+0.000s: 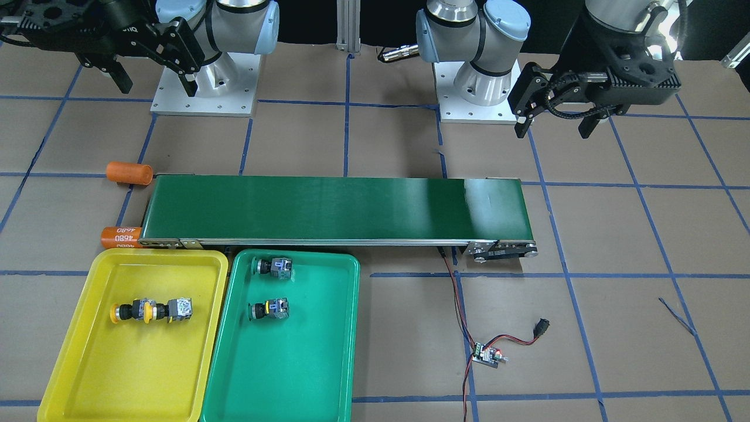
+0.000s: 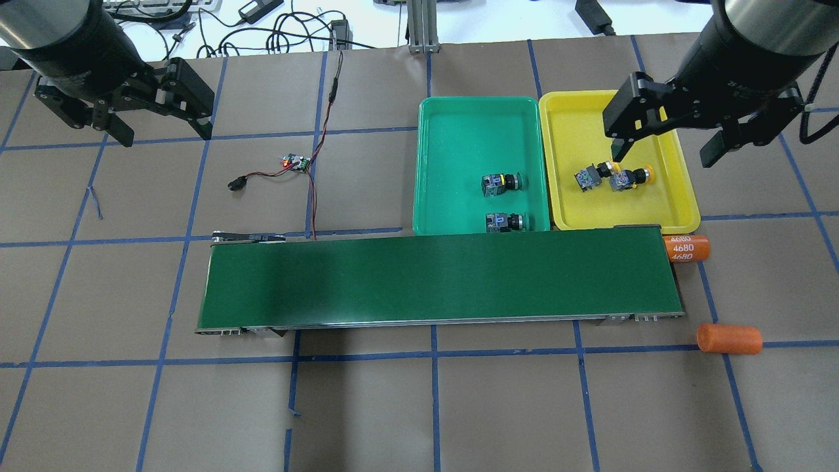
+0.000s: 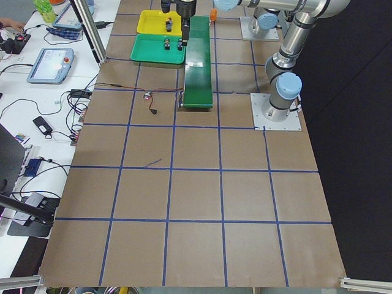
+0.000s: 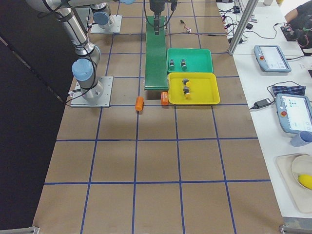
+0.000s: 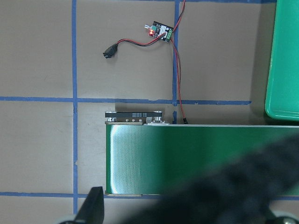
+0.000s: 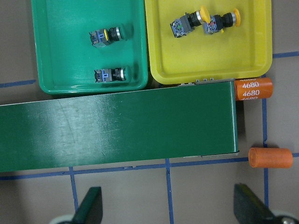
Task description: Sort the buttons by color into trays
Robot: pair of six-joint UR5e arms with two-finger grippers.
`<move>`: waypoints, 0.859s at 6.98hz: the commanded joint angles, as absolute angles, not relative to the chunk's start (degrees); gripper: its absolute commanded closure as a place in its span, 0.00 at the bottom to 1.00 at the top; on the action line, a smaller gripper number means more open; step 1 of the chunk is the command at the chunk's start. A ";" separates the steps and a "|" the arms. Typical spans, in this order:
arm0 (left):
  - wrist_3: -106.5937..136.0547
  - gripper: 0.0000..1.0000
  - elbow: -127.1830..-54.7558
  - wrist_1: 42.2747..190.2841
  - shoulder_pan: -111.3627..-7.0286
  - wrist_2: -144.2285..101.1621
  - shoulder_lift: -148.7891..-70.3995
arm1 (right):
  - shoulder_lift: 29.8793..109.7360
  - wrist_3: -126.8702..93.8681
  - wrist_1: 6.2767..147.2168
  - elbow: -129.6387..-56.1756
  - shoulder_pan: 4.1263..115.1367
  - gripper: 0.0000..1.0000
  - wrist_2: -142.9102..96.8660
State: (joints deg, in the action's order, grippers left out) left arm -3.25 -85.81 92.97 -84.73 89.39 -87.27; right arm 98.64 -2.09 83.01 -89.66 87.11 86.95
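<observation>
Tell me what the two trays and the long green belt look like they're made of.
The yellow tray and the green tray look like moulded plastic, smooth and slightly glossy: uniform colour, rounded corners, soft highlights on the rims. The belt looks like a rubbery or PVC sheet, going by the broad sheen near one end. Its side rail seems bare metal.

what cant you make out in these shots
- Overhead view: the right tool covers much of the yellow tray's far edge.
- Left wrist view: a dark blur hides the lower right of the belt, and the frame's right edge cuts off the green tray.
- Side views: the buttons are too small to tell cap colours.
</observation>
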 commanded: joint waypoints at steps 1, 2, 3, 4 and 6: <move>-3.34 0.00 -85.87 92.90 -84.73 89.47 -87.36 | 98.44 -1.84 83.58 -89.74 86.84 0.00 87.01; -3.34 0.00 -85.78 92.90 -84.73 89.47 -87.36 | 98.18 -2.02 84.11 -89.82 86.75 0.00 86.84; -3.34 0.00 -85.78 92.90 -84.73 89.47 -87.28 | 97.13 -2.72 87.68 -90.96 86.75 0.00 86.57; -3.43 0.00 -85.78 92.90 -84.55 89.56 -87.28 | 94.77 -2.64 90.15 -90.53 86.92 0.00 87.09; -3.43 0.00 -85.87 92.90 -84.64 89.65 -87.28 | 93.26 -1.59 90.79 -90.18 86.92 0.00 87.97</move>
